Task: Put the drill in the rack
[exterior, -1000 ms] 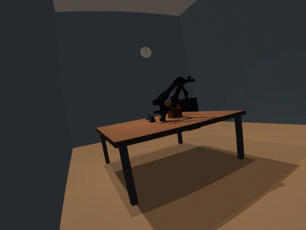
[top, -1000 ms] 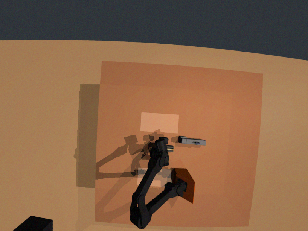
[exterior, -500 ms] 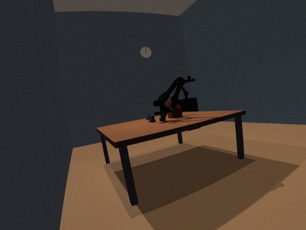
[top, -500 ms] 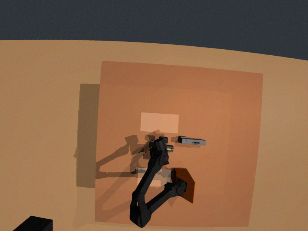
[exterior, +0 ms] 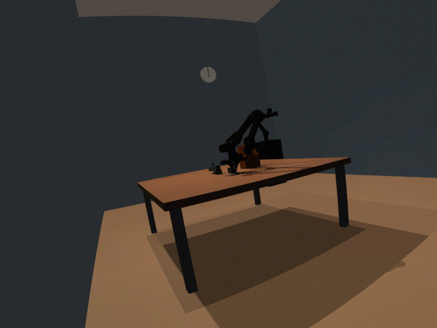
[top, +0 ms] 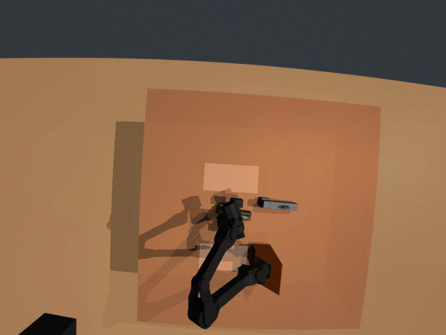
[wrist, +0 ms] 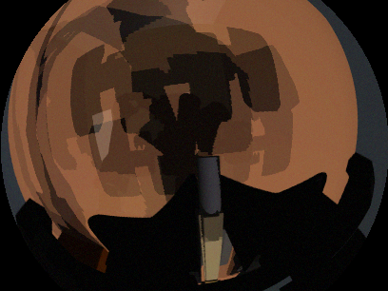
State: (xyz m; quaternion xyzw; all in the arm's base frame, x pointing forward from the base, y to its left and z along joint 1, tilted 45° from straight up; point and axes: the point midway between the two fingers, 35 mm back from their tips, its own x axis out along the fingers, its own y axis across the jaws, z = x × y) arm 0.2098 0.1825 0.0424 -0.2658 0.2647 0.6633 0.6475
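Observation:
My gripper (exterior: pixel 234 171) (wrist: pixel 201 178) points down at the table, shut on the drill (top: pixel 246 217) (wrist: pixel 212 254), which shows a grey round part and a yellowish flat part. In the top view the arm hides the fingertips and most of the drill. A small dark block (exterior: pixel 229 170), seemingly the rack, stands right beside the fingertips; touching or apart I cannot tell. The grey holder (top: pixel 270 204) (exterior: pixel 216 170) stands apart, to the right in the top view, with the small dark key (top: pixel 285 207) (exterior: pixel 212 164) on top.
An orange box-like stand (top: pixel 275 277) (exterior: pixel 241 150) is by the arm's base. The table (top: pixel 306 144) (exterior: pixel 183 187) carries pale light patches and arm shadows. A black box (top: pixel 50 324) (exterior: pixel 276 148) stands beyond the table's edge.

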